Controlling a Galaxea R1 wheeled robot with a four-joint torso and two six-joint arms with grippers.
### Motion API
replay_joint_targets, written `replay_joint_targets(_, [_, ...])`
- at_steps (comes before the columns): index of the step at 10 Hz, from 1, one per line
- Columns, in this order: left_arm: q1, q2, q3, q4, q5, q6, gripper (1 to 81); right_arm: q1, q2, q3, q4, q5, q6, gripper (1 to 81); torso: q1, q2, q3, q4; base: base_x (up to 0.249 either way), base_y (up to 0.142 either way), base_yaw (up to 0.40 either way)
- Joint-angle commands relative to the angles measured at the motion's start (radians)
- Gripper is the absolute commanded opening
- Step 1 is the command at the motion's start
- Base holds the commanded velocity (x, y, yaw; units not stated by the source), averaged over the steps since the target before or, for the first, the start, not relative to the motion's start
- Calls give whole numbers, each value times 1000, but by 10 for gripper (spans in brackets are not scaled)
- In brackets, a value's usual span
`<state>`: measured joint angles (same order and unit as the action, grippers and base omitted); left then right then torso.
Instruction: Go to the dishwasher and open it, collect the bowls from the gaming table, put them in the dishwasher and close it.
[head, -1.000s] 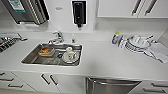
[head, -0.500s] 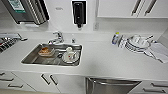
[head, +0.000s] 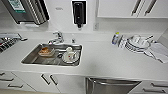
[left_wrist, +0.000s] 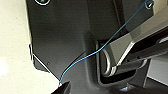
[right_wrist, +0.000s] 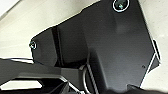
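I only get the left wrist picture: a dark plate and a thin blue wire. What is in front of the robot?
Observer: In the head view, a white counter with a steel sink set into it.
Operator: Is the dishwasher anywhere near?
Observer: Yes. The dishwasher shows its brushed-steel front under the counter, to the right of the sink, and the door looks shut.
Operator: Is there anything in the sink?
Observer: An orange-brown container, and beside it a white dish.
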<state>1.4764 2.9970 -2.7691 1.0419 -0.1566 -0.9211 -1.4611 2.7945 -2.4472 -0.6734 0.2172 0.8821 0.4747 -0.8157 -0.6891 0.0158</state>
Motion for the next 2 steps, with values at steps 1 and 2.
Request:
replay_joint_targets(1, [-11,1,-3,-40,58,-7,811,-38,133,-183,-60,-19,-5,811,0,0,0,0,0,0,0])
replay_joint_targets(2, [-12,-1,-3,-42,58,-7,811,-45,145,-197,-60,-15,-5,811,0,0,0,0,0,0,0])
